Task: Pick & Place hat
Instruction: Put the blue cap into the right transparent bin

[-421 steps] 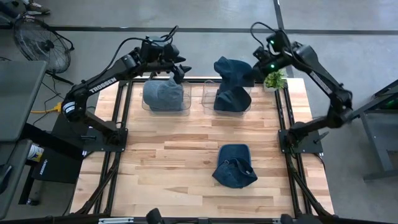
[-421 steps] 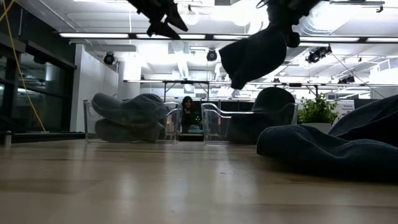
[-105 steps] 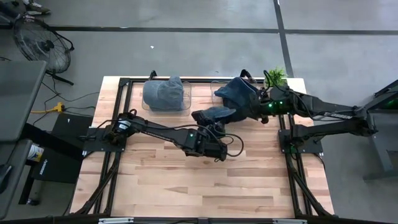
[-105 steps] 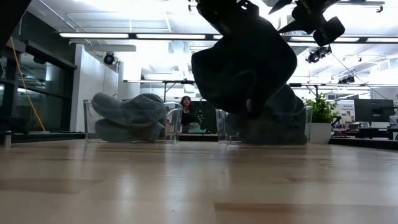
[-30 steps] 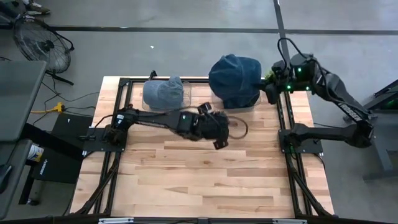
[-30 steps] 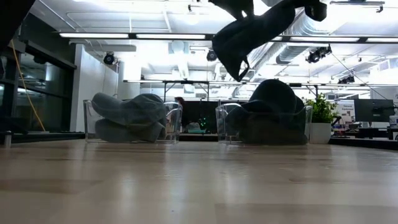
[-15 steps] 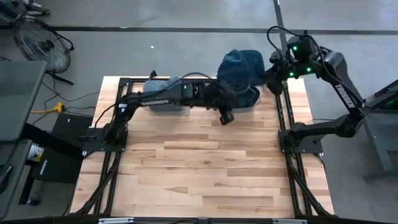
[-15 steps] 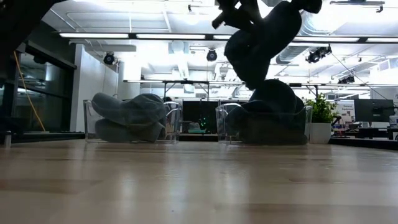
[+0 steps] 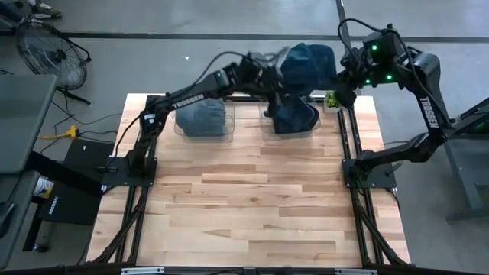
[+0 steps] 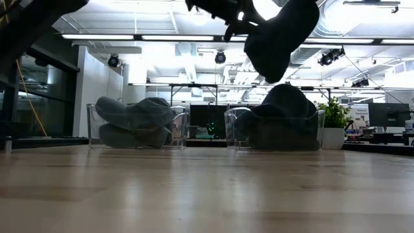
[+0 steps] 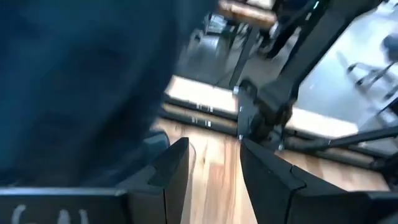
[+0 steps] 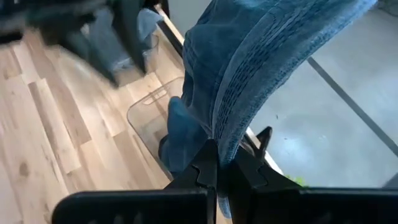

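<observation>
R hand [image 12: 212, 163] clenched on dark blue denim hat [image 9: 307, 63], lifted over clear plastic bin [image 9: 290, 122] w/ hats | L hand [image 9: 276, 95] beside hat, fingers apart, nothing held

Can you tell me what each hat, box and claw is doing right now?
Dark blue hat: up in the air, pinched at its edge by the right claw.
Right claw: shut on the dark blue hat.
Left claw: open, holding nothing, beside the raised hat.
Right clear bin: on the table, a dark hat inside.
Left clear bin: on the table, a grey-blue hat inside.
</observation>
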### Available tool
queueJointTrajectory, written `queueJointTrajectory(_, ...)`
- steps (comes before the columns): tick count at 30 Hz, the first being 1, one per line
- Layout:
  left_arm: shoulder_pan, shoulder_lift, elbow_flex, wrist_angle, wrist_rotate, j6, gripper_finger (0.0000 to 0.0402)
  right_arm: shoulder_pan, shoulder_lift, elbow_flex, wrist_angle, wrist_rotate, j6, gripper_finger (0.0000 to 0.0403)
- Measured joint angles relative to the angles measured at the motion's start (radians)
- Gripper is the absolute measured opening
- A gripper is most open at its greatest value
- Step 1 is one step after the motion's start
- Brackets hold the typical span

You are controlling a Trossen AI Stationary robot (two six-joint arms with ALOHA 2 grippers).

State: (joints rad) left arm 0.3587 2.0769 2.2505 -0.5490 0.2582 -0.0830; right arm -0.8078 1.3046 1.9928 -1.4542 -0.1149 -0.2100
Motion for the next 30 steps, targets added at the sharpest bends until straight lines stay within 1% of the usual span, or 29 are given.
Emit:
queueJointTrajectory(7, 0.133, 0.019, -0.003, 0.100, 0.222, -0.035, 0.0142, 0.017, 0.043, 0.048, -0.090, -0.003, 0.012, 0.0005)
queueJointTrajectory(12, 0.186, 0.016, -0.001, 0.214, 0.369, -0.067, 0.0142, 0.066, 0.071, 0.039, -0.100, -0.033, 0.027, 0.0005)
queueJointTrajectory(16, 0.186, 0.016, -0.001, 0.273, 0.384, -0.111, 0.0142, 0.104, 0.111, 0.039, -0.117, -0.051, 0.042, 0.0005)
queueJointTrajectory(22, 0.170, 0.007, -0.001, 0.281, 0.380, -0.139, 0.0142, 0.143, 0.192, 0.039, -0.117, -0.054, 0.052, 0.0005)
queueJointTrajectory(24, 0.168, -0.022, -0.004, 0.283, 0.375, -0.139, 0.0142, 0.149, 0.222, 0.039, -0.117, -0.057, 0.052, 0.0005)
queueJointTrajectory(27, 0.160, -0.081, 0.002, 0.316, 0.321, -0.131, 0.0142, 0.150, 0.267, 0.038, -0.117, -0.064, 0.048, 0.0005)
queueJointTrajectory(30, 0.178, -0.150, 0.001, 0.271, 0.299, -0.107, 0.0142, 0.150, 0.306, 0.038, -0.117, -0.071, 0.050, 0.0005)
